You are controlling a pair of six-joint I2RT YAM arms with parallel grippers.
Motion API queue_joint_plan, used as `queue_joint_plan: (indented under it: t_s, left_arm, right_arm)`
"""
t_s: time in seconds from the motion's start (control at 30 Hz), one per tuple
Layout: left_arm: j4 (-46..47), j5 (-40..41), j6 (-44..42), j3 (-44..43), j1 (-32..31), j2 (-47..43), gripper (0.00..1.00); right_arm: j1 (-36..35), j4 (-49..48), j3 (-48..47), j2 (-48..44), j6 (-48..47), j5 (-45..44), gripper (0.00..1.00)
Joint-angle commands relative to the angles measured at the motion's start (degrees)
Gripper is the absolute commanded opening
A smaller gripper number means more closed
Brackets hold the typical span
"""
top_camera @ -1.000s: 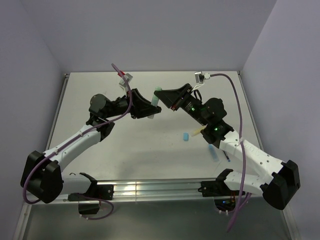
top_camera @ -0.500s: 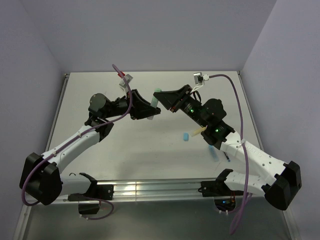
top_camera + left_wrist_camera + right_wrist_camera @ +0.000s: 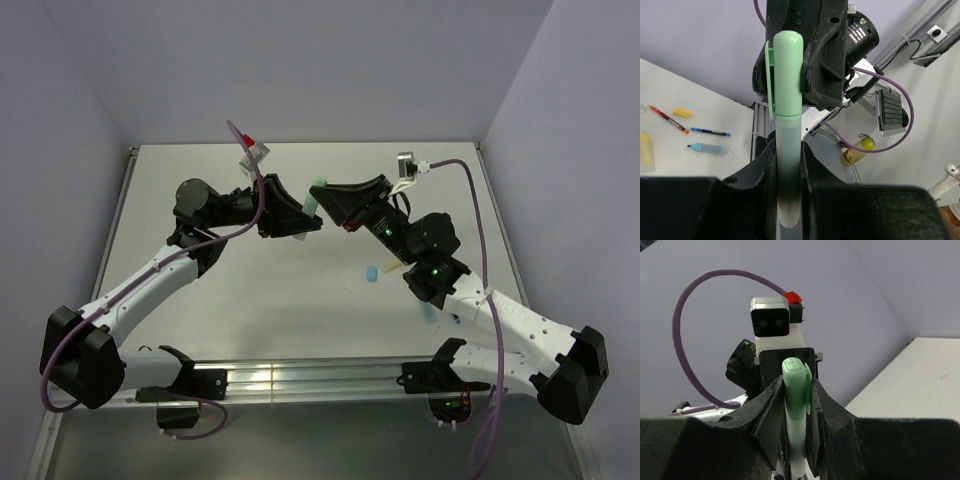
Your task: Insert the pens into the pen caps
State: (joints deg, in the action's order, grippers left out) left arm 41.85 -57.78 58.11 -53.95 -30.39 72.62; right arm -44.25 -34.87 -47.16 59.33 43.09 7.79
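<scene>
A pale green pen stands upright between my two grippers above the middle of the table. My left gripper is shut on its lower body. Its green pen cap sits on the top end, and the right gripper is shut on that cap. From above, the green pen shows between the left gripper and the right gripper. A light blue pen cap lies on the table.
On the table by the right arm lie a red pen, a yellow cap, a dark blue pen, a light blue marker and a yellow marker. The right arm partly hides them from above.
The right arm has shifted a little, but its gripper has hardly moved. Both grippers have kept their hold on the green pen.
</scene>
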Motion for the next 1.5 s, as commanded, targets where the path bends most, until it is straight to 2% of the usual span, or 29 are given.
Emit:
queue_joint_plan:
  t_s: [0.0,0.43,0.7,0.87,0.93,0.97,1.03,1.07,1.1,1.17,1.33,1.43,1.47]
  left_arm:
    - [4.84,10.41,-0.88,-8.09,0.51,0.15,0.0]
    - [0.96,9.53,-3.17,-12.75,0.42,0.51,0.0]
    - [-1.24,9.44,-4.31,-13.55,0.51,0.51,0.0]
    - [-3.34,9.44,-5.63,-11.88,0.51,-0.02,0.0]
    - [-5.19,9.96,-6.34,-9.95,0.25,-0.63,0.0]
    - [-5.98,10.23,-7.12,-9.25,0.25,-0.81,0.0]
    - [-8.69,11.46,-7.92,-6.79,0.25,-1.6,0.0]
    - [-9.58,12.16,-8.44,-5.91,0.25,-1.87,0.0]
    - [-11.07,13.03,-9.14,-4.51,0.25,-2.13,0.0]
    - [-16.67,15.41,-11.6,-3.79,0.33,-2.4,0.0]
    - [-29.25,20.68,-16.26,-3.96,3.31,-0.73,0.0]
    - [-49.34,36.1,-23.63,-10.53,6.57,3.82,0.0]
    - [-55.15,50.6,-27.13,-13.34,7.01,5.93,0.0]
  right_arm:
    - [-6.37,12.29,4.44,2.28,-0.9,16.46,0.0]
    - [-11.12,11.58,6.9,4.56,-1.25,14.97,0.0]
    - [-13.23,14.92,5.94,4.83,-3.89,11.55,0.0]
    - [-13.14,21.06,3.31,2.02,-5.99,3.39,0.01]
    - [-12.71,26.92,-1.69,0.88,-7.58,-0.48,0.12]
    - [-11.49,28.53,-3.54,-0.52,-8.28,-4.67,0.24]
    - [-9.99,32.74,-9.51,-1.93,-9.42,-7.69,0.36]
    - [-7.89,33.89,-11.45,-2.63,-9.69,-10.14,0.47]
    - [-6.83,34.43,-14.77,-4.03,-9.78,-11.21,0.53]
    - [-4.45,38.45,-17.95,-4.92,-9.78,-12.27,0.62]
    - [2.32,47.42,-23.6,-7.82,-11.36,-16.39,0.69]
    - [4.96,52.07,-23.42,-8.88,-13.29,-18.6,0.72]
    - [5.66,53.32,-23.51,-8.71,-13.73,-18.86,0.72]
